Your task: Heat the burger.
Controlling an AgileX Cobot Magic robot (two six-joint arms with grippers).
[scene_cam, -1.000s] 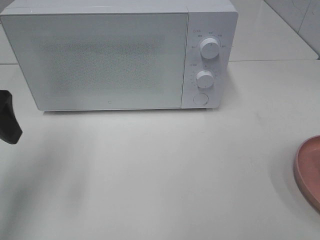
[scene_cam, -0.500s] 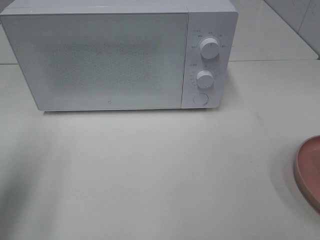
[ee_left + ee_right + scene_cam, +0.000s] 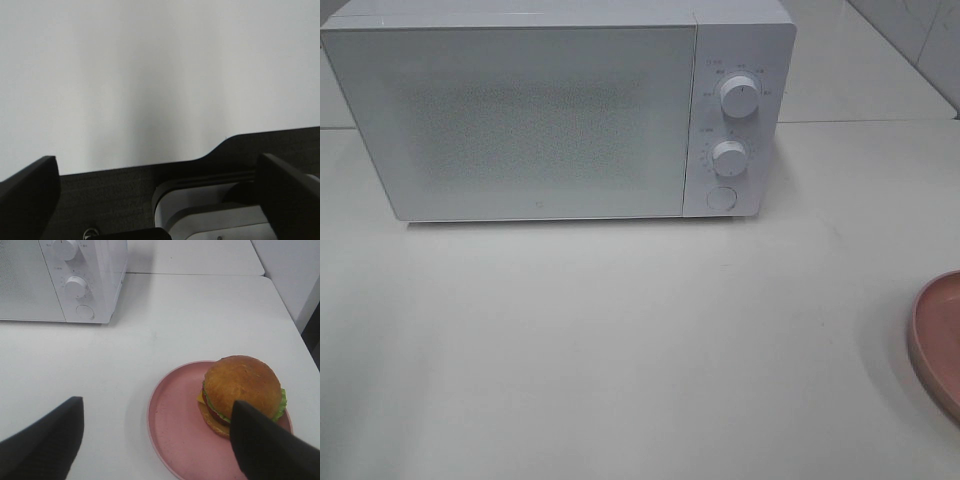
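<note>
The burger (image 3: 242, 385), with a golden-brown bun, green lettuce and yellow cheese, sits on a round pink plate (image 3: 175, 430) in the right wrist view. My right gripper (image 3: 156, 405) hovers open above the plate, one finger (image 3: 265, 440) overlapping the burger's near side in the picture, nothing between the jaws. My left gripper (image 3: 156, 159) is open and empty, facing a plain white surface. Neither gripper shows in the exterior high view, and the burger is out of frame there.
A white microwave (image 3: 540, 120) stands at the back of the table with its door shut, two dials (image 3: 738, 96) and a round button (image 3: 720, 198) on its right panel. The pink plate (image 3: 935, 340) pokes in at the right edge.
The left gripper's dark finger, seen at the left edge of the exterior high view a second ago, has withdrawn out of frame. Nothing else has moved.
</note>
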